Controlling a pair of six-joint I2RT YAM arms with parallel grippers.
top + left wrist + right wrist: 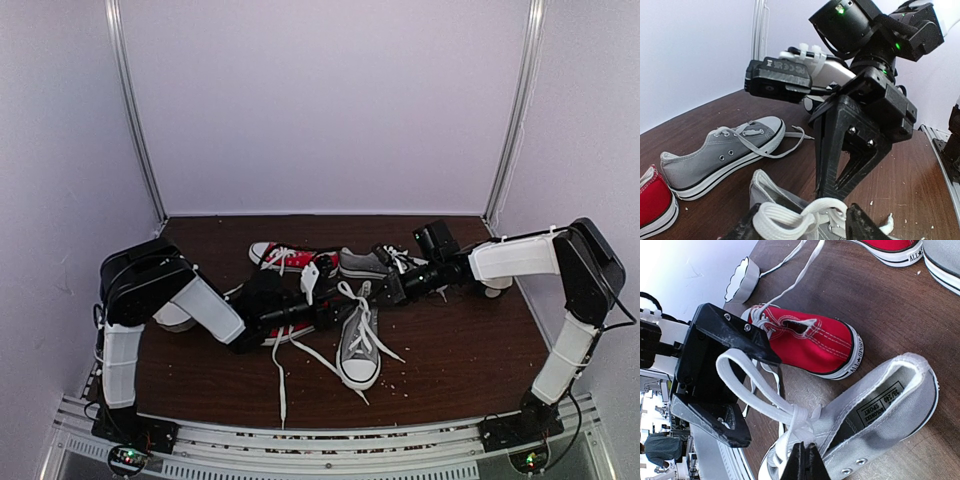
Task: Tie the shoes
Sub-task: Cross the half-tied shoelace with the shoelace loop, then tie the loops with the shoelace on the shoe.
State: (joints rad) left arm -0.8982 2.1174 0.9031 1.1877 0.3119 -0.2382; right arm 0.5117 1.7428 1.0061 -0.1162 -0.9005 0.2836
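**Desk:** Which step of the tying is pictured?

**Photographer:** Mid-knot on the nearer grey shoe (360, 352), which stands toe toward the arm bases at the middle of the table (460, 350). Its mate (362, 263) sits farther back, lace trailing loose. The right tool (805, 459) is clenched and appears to pinch the white lace (790, 216) where the strands cross above the eyelets. The left tool (760, 400) is released, its jaws apart on either side of a raised loop of that lace, gripping nothing.

**Desk:** And the next move?

**Photographer:** Likely the left tool must close on the loop and draw it away from the right one to cinch the knot, keeping clear of the red sneaker (815, 340) just beside. No finished bow shows on either grey shoe.
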